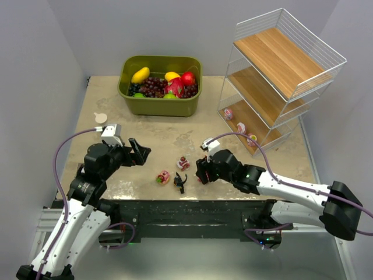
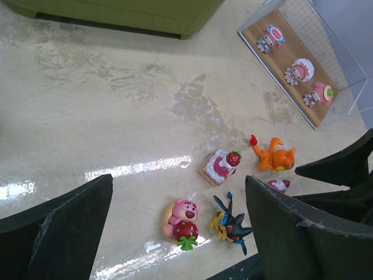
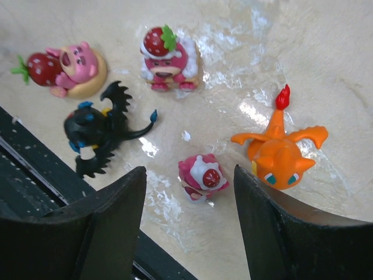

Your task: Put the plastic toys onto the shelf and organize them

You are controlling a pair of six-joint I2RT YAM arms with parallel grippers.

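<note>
Shelf (image 1: pixel 280 81): white wire rack with three slanted light-wood tiers, at right rear of bench (image 1: pixel 157 128). Three pink-white figurines (image 2: pixel 299 71) sit on the lowest tier.
Left pincer (image 2: pixel 179 184): wide, empty.
Right pincer (image 3: pixel 189 172): wide, straddling small pink toy (image 3: pixel 203 177), not touching it.
Loose on bench near front edge: orange creature (image 3: pixel 280 153), black spiky creature (image 3: pixel 96 131), pink bear with strawberry (image 3: pixel 64 65), strawberry-topped pink figure (image 3: pixel 167 58).
</note>
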